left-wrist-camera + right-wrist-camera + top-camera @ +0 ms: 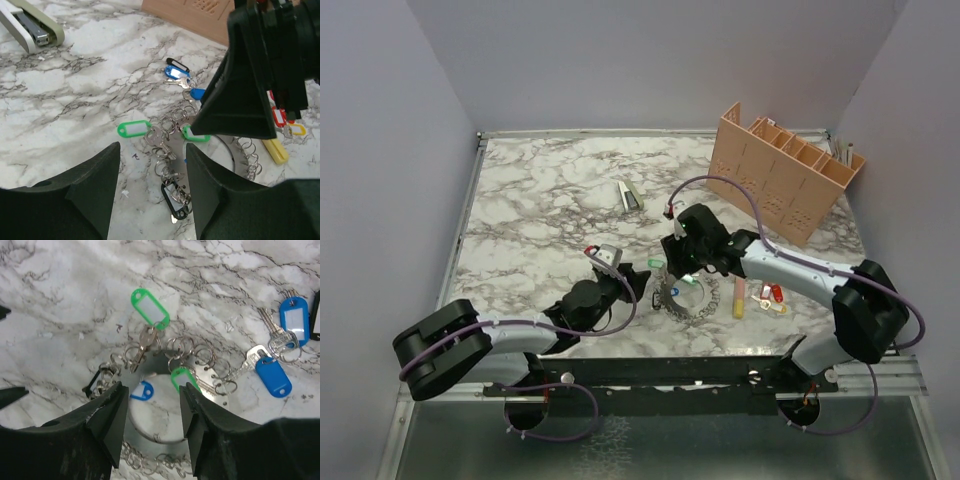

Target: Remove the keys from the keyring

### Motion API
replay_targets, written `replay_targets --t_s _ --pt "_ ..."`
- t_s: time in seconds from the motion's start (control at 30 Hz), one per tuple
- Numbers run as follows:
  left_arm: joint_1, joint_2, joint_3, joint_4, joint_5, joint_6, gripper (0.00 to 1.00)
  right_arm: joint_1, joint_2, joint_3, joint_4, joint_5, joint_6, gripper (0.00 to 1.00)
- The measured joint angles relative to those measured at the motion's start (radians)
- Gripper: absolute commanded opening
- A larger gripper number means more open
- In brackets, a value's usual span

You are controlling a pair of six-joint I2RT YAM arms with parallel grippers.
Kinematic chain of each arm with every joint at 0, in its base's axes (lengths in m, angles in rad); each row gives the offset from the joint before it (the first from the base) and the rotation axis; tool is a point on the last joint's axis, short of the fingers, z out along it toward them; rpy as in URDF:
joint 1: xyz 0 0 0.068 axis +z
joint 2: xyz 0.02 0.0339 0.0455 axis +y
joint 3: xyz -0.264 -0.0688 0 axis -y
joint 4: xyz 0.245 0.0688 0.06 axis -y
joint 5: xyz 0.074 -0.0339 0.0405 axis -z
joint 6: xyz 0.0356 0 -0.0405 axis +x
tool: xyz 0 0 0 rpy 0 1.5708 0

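Right wrist view: right gripper (151,392) wide apart and empty over the keyring (212,385) and keys (150,307), left gripper (152,150) too.

We see a smooth, glossy, marble-patterned tabletop (540,190). The keyring (212,387) is bright polished metal. The keys (272,375) have silvery metal blades and shiny blue or green plastic tags. The left claw (152,147) and right claw (150,387) are matt black plastic. The peach organiser (785,175) looks like matt, perforated plastic.
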Motion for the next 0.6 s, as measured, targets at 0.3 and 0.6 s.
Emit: replay_targets --t_s 0.3,0.6 --pt "0.015 0.074 -0.005 -0.018 0.042 -0.075 0.54 -0.036 0.169 0.063 0.076 -0.097 0.055 0.37" --pt "0.016 0.259 0.076 -0.017 0.078 -0.096 0.52 -0.044 0.237 0.063 0.132 -0.14 0.125 0.31"
